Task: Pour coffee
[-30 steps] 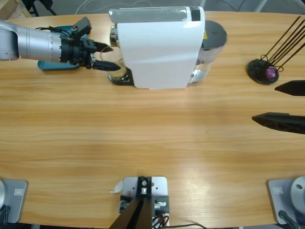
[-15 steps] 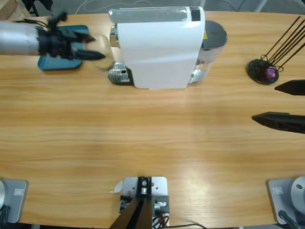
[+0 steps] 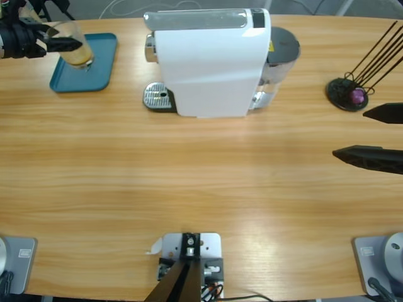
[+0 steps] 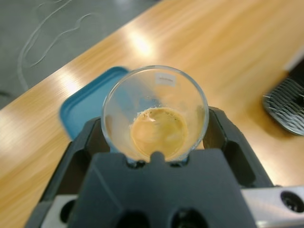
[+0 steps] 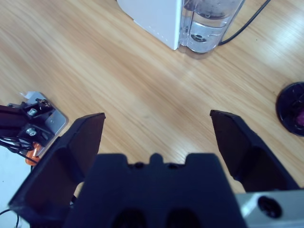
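A small clear tumbler [image 3: 77,49] holds a shallow layer of pale tan coffee [image 3: 79,58]. My left gripper [image 3: 63,44] is shut on the tumbler at the table's far left corner, holding it upright over a blue tray [image 3: 101,72]. The left wrist view looks down into the tumbler [image 4: 155,85] at the foamy coffee [image 4: 158,134], with a jaw on each side and the tray [image 4: 85,107] behind. My right gripper [image 3: 360,135] stands open and empty at the right edge, over bare wood in the right wrist view [image 5: 156,128].
A big white coffee machine [image 3: 211,60] stands at the back middle, with its metal drip grate [image 3: 157,97] at its left and a clear water tank [image 3: 280,53] at its right. A black capsule holder [image 3: 345,93] with wire rods and a purple capsule [image 3: 357,96] sits at the back right.
My left gripper has carried the tumbler leftward from the machine's drip grate to above the blue tray. The right gripper has not moved.
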